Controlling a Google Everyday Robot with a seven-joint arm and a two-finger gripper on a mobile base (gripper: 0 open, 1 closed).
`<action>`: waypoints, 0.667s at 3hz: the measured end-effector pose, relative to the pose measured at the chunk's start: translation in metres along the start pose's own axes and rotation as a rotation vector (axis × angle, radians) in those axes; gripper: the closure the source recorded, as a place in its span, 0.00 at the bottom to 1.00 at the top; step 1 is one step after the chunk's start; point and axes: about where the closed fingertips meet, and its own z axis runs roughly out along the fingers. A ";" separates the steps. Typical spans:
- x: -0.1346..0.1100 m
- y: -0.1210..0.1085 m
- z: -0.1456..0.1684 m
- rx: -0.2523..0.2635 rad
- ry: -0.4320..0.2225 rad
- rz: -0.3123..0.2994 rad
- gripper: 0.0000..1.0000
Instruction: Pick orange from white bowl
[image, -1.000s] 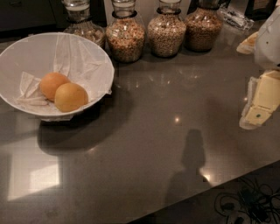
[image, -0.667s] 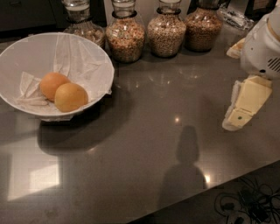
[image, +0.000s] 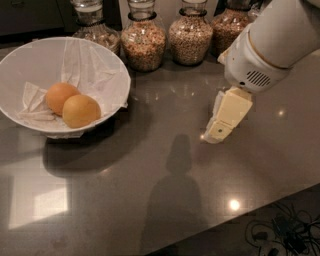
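Orange (image: 81, 110) in white bowl (image: 30, 65); tool (image: 216, 135) — well apart

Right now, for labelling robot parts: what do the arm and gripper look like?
The arm is a thick white cylinder with a tan ring and a slotted vent. The gripper, at the view's right over the counter, is pale cream, blocky, with a dark dot near its tip.

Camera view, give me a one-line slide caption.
Gripper hovers over the counter, right of the white bowl holding the orange and a redder fruit.
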 end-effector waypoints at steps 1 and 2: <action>-0.043 0.002 0.009 -0.001 -0.055 -0.064 0.00; -0.043 0.002 0.009 -0.001 -0.055 -0.064 0.00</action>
